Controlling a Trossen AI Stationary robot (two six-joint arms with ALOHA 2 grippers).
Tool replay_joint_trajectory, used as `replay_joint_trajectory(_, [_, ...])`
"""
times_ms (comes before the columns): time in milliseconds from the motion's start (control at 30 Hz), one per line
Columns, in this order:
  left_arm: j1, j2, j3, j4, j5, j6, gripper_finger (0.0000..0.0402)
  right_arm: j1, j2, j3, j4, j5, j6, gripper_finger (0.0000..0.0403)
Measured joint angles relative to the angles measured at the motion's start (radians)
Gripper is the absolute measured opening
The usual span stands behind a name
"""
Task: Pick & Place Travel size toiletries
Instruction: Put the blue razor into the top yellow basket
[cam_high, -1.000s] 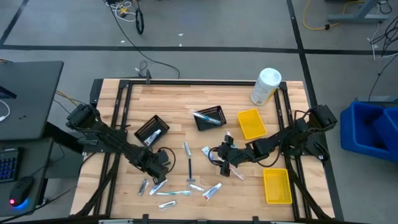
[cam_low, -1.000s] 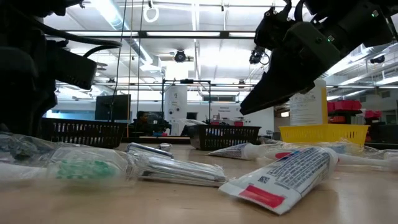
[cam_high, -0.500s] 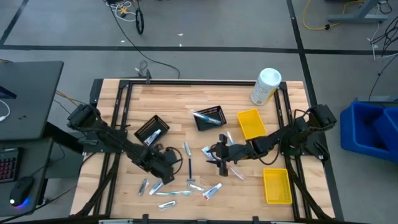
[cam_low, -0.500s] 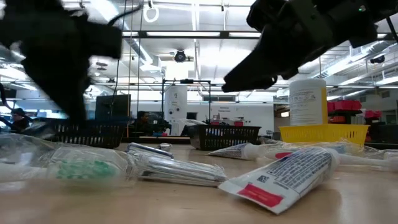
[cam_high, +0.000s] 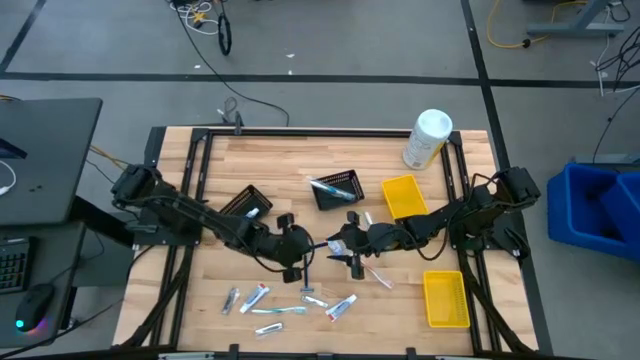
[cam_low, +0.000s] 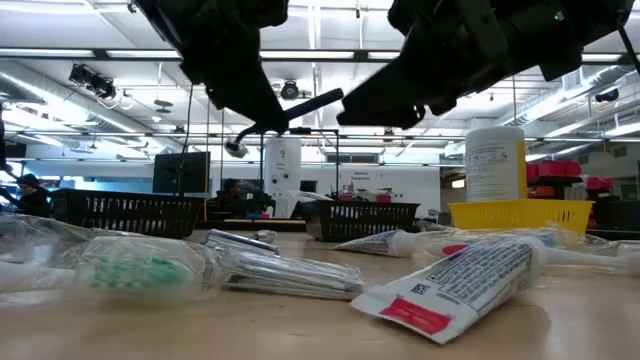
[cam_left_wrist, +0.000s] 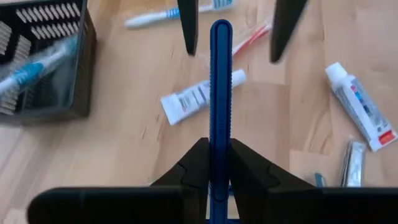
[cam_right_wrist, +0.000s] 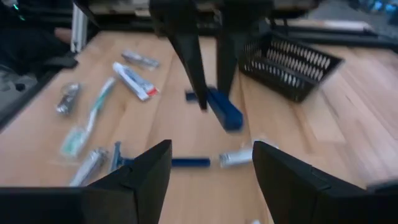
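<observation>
My left gripper (cam_high: 297, 253) is over the table's middle, shut on a slim blue-handled razor (cam_left_wrist: 220, 81). The low view shows the razor (cam_low: 290, 112) up in the air. My right gripper (cam_high: 345, 247) is open just to its right, facing it; its fingers (cam_left_wrist: 283, 28) show beyond the razor's far end. A white toothpaste tube (cam_left_wrist: 202, 96) lies on the wood below. More tubes, toothbrushes and packets (cam_high: 268, 300) lie near the near edge. My left gripper pinches the razor's blue handle (cam_left_wrist: 220, 152) between its two fingers. The handle runs along the fingers and sticks out well ahead of them. The razor is lifted clear of the table and tilted, its pale head end (cam_low: 236, 147) lower.
Two black mesh baskets (cam_high: 335, 187) (cam_high: 245, 207) sit behind the grippers, one with a toothbrush in it. Two yellow trays (cam_high: 405, 198) (cam_high: 446, 298) stand on the right. A big white canister (cam_high: 428, 138) stands at the far right corner.
My left gripper has moved toward the table's right, carrying a blue razor. The razor is now lifted clear. My right gripper has shifted a little toward the left, closer to the left gripper.
</observation>
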Motion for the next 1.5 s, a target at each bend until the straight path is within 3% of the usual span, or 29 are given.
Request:
replay_joint_trajectory(133, [0.021,0.0,0.0,0.011,0.012,0.036,0.0056,-0.011,0.0,0.0,0.046,-0.018,-0.01,0.0236])
replay_joint_trajectory(533, [0.075,-0.001,0.0,0.04,0.018,0.094,0.0056,-0.049,0.0,0.0,0.047,-0.018,-0.007,0.0168])
replay_joint_trajectory(767, [0.097,-0.001,0.0,0.044,0.05,0.117,0.0053,-0.053,0.0,0.0,0.049,-0.024,-0.007,0.0149])
replay_joint_trajectory(1500, [0.103,-0.001,0.0,0.044,0.067,0.134,0.006,-0.064,0.0,0.0,0.047,-0.023,0.001,0.0074])
